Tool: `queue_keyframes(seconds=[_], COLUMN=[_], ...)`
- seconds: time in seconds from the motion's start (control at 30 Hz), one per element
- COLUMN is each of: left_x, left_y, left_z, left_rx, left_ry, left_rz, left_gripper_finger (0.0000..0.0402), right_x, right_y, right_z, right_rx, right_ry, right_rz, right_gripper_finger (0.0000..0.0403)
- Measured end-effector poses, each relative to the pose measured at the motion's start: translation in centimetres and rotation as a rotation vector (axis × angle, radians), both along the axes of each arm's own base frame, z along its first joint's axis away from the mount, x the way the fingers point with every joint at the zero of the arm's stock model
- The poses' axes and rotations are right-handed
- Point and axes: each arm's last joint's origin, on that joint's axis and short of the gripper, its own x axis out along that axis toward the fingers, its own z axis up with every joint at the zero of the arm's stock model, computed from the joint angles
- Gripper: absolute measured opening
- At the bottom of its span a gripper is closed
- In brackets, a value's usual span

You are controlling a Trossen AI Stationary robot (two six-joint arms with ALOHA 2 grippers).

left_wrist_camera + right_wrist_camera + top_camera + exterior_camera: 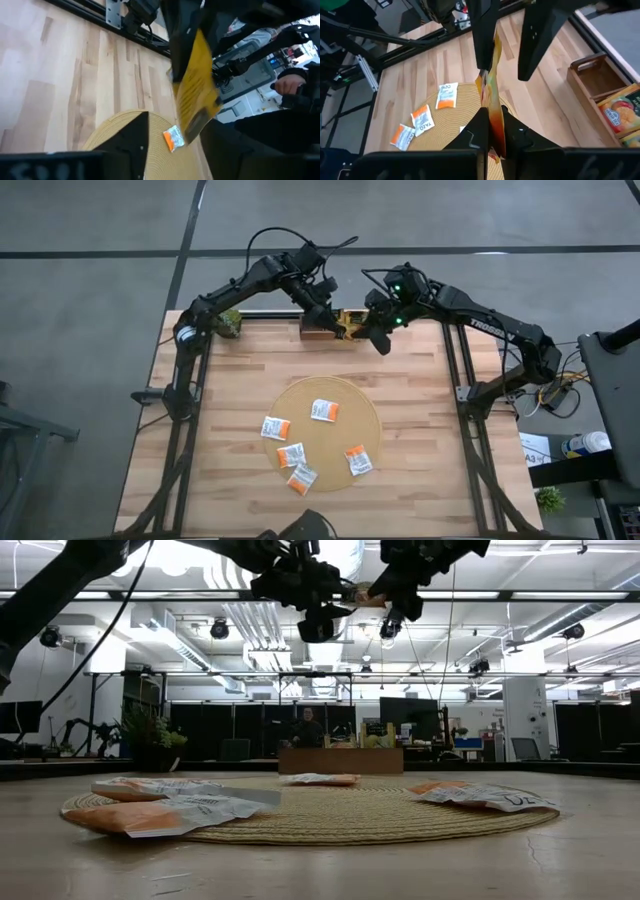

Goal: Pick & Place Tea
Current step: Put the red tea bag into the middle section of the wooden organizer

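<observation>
Right claw (491, 131) clamped on yellow-orange tea sachet (493, 90), held high above worktop's (420, 380) far edge near tray (322, 330). Left claw (332, 317) apart beside it. Five sachets (323, 410) lay on mat (300, 395).

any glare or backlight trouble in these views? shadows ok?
Low view: bright ceiling lights sit behind both arms, so the left gripper and right gripper show as dark silhouettes. High view: even light, faint shadows on the mat, no glare. Right wrist view: well lit; the held sachet reads plainly.
</observation>
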Motion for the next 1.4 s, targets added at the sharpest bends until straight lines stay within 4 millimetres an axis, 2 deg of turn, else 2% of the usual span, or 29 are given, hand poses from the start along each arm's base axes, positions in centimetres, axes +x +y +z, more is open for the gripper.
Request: queue_keyframes(seconds=[0.13,0.33,0.57,0.8,0.9,1.4], left_x=[-0.1,-0.6,-2.2,-3.6,-3.8,-2.8], left_y=[-0.1,-0.4,-1.2,-2.4,-2.8,-3.1], left_z=[0.2,1.1,4.1,7.7,8.7,10.2], left_rx=[0.005,0.026,0.147,0.380,0.424,0.389], left_ry=[-0.006,-0.025,-0.092,-0.160,-0.195,-0.323], left_rz=[-0.003,0.002,0.049,0.223,0.278,0.331], left_gripper_finger=[0.0193,0.0202,0.0202,0.0202,0.0202,0.0202], right_x=[-0.9,-2.4,-3.7,-3.3,-3.2,-2.9], right_y=[0.4,0.8,1.3,1.1,1.0,0.8], right_z=[0.9,2.3,3.8,4.6,5.0,5.8], right_rx=[-0.040,-0.132,-0.198,-0.233,-0.252,-0.310], right_ry=[-0.003,-0.012,-0.060,-0.144,-0.183,-0.269], right_rz=[-0.037,-0.136,-0.225,-0.241,-0.243,-0.239], right_gripper_finger=[0.0016,0.0016,0.0016,0.0015,0.0015,0.0015])
